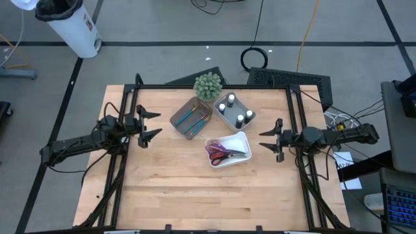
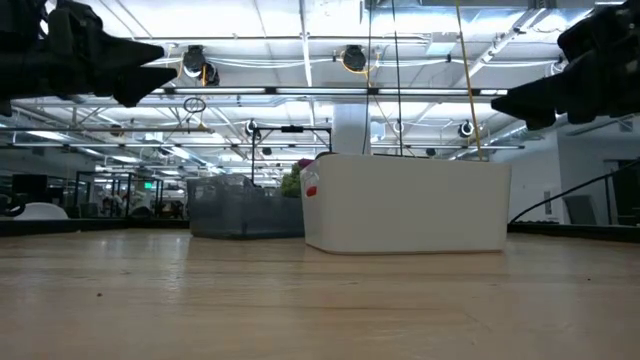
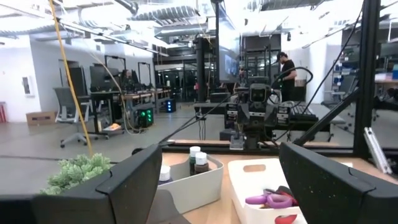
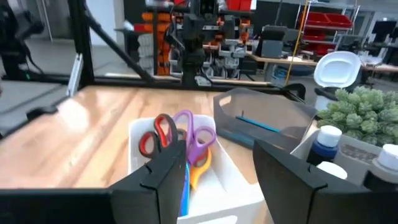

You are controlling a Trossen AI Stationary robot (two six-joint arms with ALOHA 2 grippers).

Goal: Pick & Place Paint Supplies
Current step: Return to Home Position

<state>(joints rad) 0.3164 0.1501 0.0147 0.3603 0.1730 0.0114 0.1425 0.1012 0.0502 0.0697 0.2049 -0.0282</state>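
- Seemingly, the sorting is finished, and the step in hand is judged to be the return of both arms to their rest pose: no supply is seen loose on the bench [image 1: 195, 195].
- The brushes [image 1: 192, 119] are found in the brown tray [image 1: 175, 117], at the far left of the cluster.
- The white-capped bottles [image 1: 233, 109] are stood in the pale blue-grey tray [image 1: 251, 117], just to the right of the brown one.
- The scissors [image 1: 221, 153], red and purple handles among them, are laid in the white tray [image 1: 245, 139], nearer than the other two trays.
- A green plant [image 1: 208, 85] is set at the far edge, just beside the two far trays.
- The left end effector [image 1: 158, 124] is held above the bench to the left of the trays, spread wide and empty.
- The right end effector [image 1: 263, 139] is held to the right of the white tray, only partly open with nothing gripped.
- Both are pointed inward at the trays, and neither is touching one.
- For the next move no grasp is called for: each arm is judged to need only drawing back to its own side, with the tray walls and the plant avoided.
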